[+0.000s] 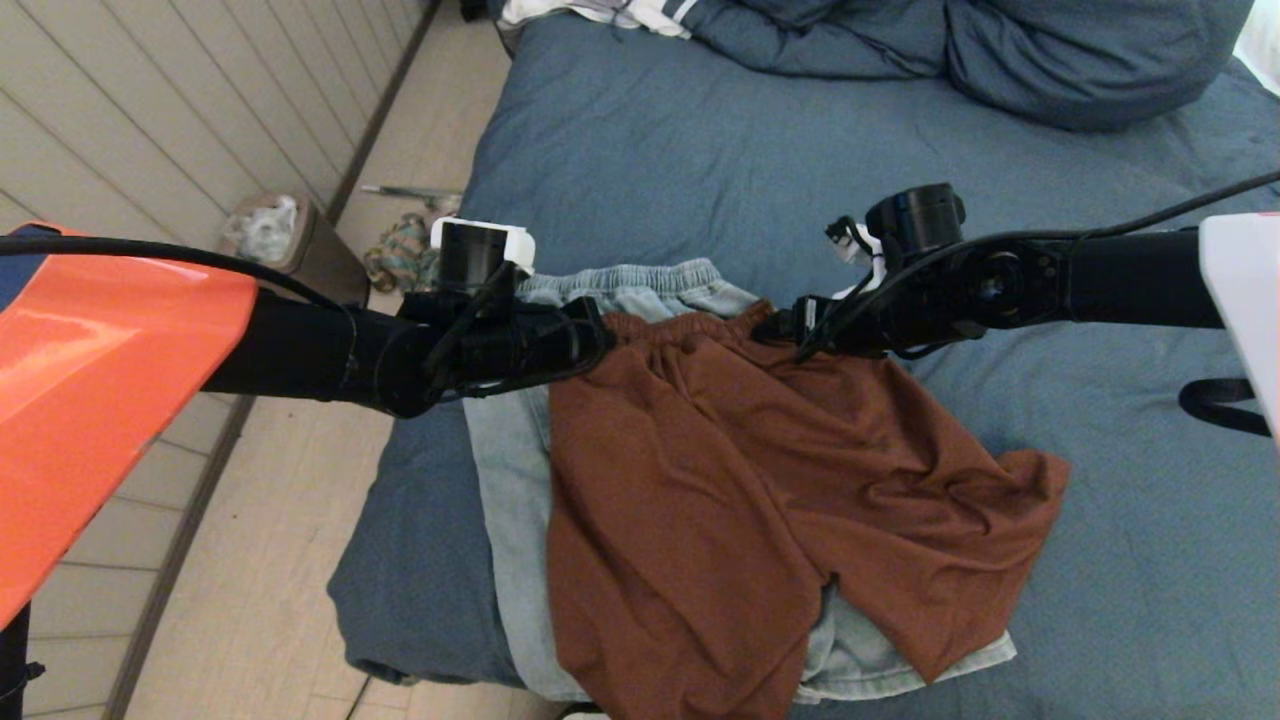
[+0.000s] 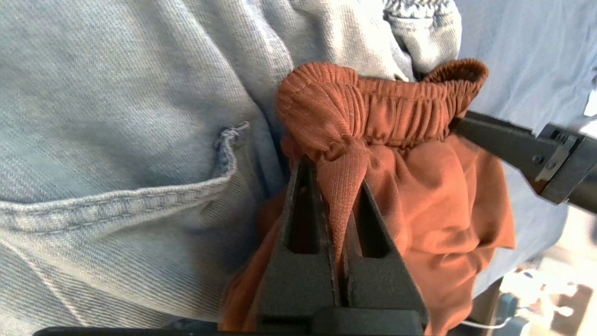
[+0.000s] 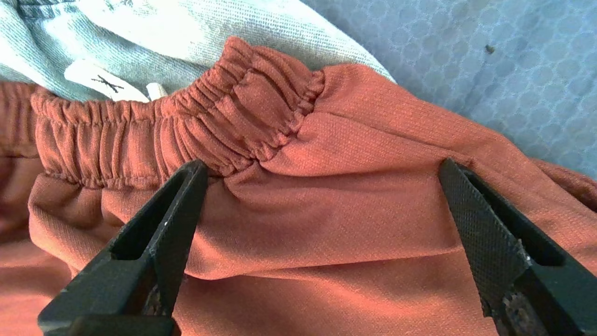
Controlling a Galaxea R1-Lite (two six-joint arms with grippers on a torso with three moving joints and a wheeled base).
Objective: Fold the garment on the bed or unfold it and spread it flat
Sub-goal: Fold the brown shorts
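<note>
A large bed (image 1: 650,150) covered in wrinkled slate-blue fabric fills most of the head view, with matching bunched bedding (image 1: 1000,50) along its far edge. Near the bed's near-left corner lie rust-brown shorts (image 1: 760,480), waistband toward the far edge and legs reaching the near edge, resting on top of pale denim shorts (image 1: 500,480) that show past them on the left and at the near edge. The left gripper (image 2: 338,186) sits at the left end of the brown elastic waistband (image 2: 396,107), its fingers pressed together on a pinch of the cloth just below the gathered band; the fabric is drawn up into a small peak between them. This looks like one of two corner holds, taken so the garment can be lifted and laid out evenly. The right gripper (image 3: 322,177) is at the waistband's right end, fingers spread wide with the tips resting on or just above the brown cloth, one beside the elastic and one further along the side seam; it holds nothing yet and seems placed to straddle a fold before closing. On the floor off the bed's left edge stand a small bin (image 1: 280,240) lined with a bag and some clutter near the wall.
</note>
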